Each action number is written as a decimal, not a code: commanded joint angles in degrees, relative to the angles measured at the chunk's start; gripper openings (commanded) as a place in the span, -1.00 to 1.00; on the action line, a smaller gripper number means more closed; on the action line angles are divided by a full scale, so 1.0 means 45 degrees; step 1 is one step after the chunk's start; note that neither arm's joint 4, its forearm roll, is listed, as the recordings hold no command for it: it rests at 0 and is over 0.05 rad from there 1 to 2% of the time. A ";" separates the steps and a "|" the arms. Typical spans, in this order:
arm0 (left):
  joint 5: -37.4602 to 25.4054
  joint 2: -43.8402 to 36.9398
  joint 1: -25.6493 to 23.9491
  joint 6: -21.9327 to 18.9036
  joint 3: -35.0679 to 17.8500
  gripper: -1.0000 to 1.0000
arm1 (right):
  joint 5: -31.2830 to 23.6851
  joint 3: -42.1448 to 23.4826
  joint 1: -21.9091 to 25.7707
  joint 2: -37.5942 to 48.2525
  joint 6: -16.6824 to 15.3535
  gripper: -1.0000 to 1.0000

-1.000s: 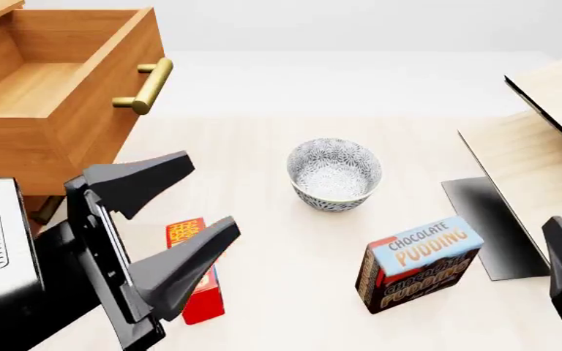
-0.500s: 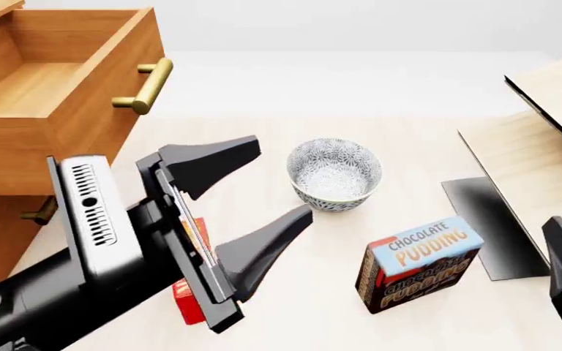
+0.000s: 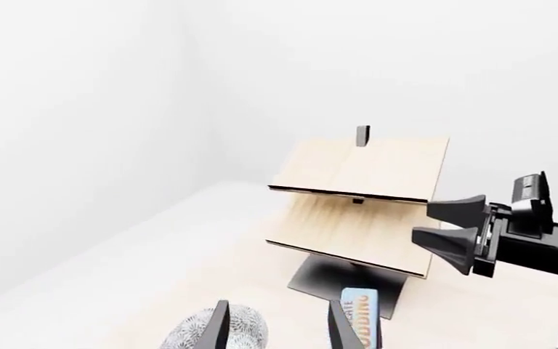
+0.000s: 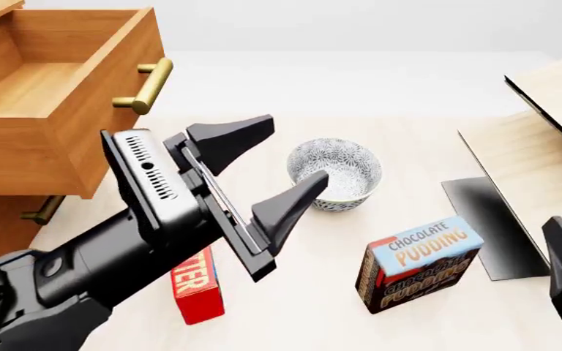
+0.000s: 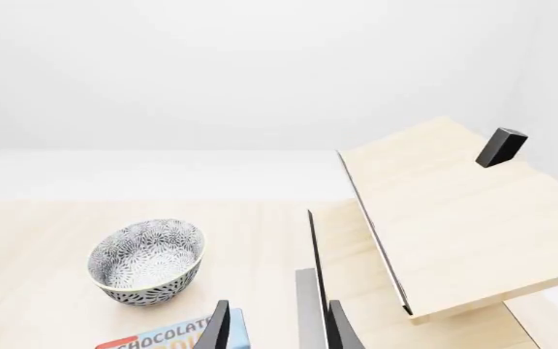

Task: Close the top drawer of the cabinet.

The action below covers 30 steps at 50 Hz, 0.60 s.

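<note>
While the top drawer (image 4: 61, 88) stands pulled well out of the cabinet (image 4: 8, 219) at the far left, its pale inside bare and its brass bar handle (image 4: 147, 85) facing the table's middle, the left gripper (image 4: 266, 168) hangs in the air just right of it with its two black fingers spread wide and nothing between them; one finger (image 4: 230, 137) points up near the handle without touching it, the other reaches across the near rim of the patterned bowl (image 4: 335, 174); below the arm a red box (image 4: 196, 283) lies flat on the table (image 4: 291, 307); the chocolate pudding box (image 4: 420, 263) stands upright nearer the right side, beside the dark foot of the pale wooden stand (image 4: 544, 146); the right gripper (image 3: 453, 227) shows only as a black tip at the right edge from the front, but from the left wrist its jaws stand parted and hold nothing, well apart from the drawer.
</note>
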State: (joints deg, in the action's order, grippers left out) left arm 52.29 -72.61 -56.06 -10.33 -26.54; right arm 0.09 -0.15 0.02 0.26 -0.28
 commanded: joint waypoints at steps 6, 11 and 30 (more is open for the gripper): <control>-0.0780 -0.0253 0.0593 0.0115 -0.0996 1.00 | 0.0000 0.0000 0.0001 0.0000 -0.0003 1.00; -0.1006 -0.0497 0.0917 0.0297 -0.1307 1.00 | -0.0001 0.0000 0.0000 0.0001 0.0001 1.00; -0.1263 -0.0632 0.1578 0.0397 -0.1606 1.00 | 0.0000 0.0000 0.0000 0.0000 -0.0004 1.00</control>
State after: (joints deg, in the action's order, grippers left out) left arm 47.39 -75.25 -50.34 -8.90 -32.94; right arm 0.09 -0.15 0.02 0.26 -0.28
